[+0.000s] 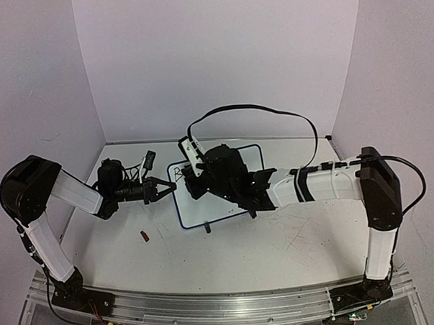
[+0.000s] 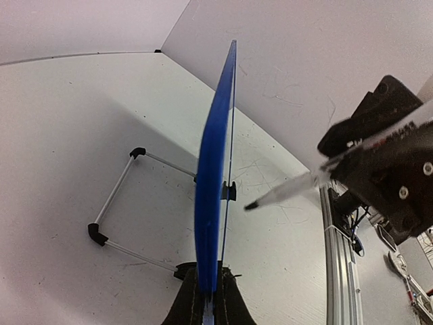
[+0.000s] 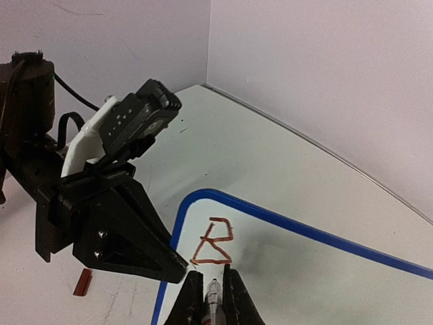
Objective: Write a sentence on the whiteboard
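Clamped in the right gripper [image 3: 212,275], a marker [image 3: 214,301] pointed ahead at the whiteboard [image 3: 318,284], tip just short of a red "B" [image 3: 215,242], while the left gripper [image 2: 210,299] beside it pinched the board's blue rim.

Both arms low and inward, left gripper [image 1: 163,188] and right gripper [image 3: 212,281] tight shut.

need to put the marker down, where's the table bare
Bare tabletop between the whiteboard and the near rail, right of the red cap. Crowded at the board's left edge: left gripper clamps it, right gripper holds the marker.
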Motion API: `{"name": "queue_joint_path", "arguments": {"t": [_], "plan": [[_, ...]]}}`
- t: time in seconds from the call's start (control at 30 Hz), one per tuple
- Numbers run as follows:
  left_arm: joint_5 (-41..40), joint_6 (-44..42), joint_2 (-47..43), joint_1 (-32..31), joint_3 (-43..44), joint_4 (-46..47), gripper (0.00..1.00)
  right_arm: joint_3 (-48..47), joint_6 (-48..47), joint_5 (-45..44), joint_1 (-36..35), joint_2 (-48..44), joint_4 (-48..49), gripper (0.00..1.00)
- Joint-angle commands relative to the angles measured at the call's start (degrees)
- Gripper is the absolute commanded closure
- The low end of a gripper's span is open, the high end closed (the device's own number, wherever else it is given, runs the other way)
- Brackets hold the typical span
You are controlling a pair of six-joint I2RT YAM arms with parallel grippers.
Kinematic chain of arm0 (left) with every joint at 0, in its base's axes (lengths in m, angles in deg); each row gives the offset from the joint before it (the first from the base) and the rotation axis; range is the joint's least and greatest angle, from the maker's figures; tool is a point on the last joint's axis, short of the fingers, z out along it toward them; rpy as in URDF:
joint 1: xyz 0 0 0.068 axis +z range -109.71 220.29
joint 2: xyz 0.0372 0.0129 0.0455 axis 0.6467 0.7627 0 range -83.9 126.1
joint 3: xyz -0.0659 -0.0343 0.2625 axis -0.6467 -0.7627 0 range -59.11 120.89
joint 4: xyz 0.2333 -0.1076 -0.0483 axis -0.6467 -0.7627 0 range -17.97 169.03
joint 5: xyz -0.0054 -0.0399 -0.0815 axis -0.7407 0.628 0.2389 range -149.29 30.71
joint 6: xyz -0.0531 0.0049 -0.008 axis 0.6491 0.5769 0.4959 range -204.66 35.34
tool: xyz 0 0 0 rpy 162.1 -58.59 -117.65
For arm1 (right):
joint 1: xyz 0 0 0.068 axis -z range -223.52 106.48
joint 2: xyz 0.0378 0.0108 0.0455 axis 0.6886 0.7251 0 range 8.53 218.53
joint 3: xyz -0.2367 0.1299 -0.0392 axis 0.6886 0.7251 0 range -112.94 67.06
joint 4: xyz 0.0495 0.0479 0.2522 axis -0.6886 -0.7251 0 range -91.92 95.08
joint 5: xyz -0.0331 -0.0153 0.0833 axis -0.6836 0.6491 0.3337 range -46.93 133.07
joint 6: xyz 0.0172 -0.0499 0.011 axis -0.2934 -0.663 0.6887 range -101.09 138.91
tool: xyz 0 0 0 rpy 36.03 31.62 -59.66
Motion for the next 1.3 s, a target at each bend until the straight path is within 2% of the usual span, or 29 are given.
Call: {"name": "queue_joint_path", "arguments": {"t": [0.0, 0.53, 1.27], "plan": [[-0.18, -2.82, -1.64, -0.12, -0.39, 0.81, 1.00, 1.23, 2.05, -0.17, 2.35, -5.00, 2.87, 1.00], [-0.03, -2.86, -1.42, -0.08, 0.14, 0.62, 1.00, -1.77, -1.40, 5.06, 1.95, -0.91, 3.44, 1.00], [0.21, -2.73, -1.58, -0.18, 0.37, 0.43, 1.00, -4.06, -1.82, 0.28, 1.97, 1.93, 2.78, 1.00]]}}
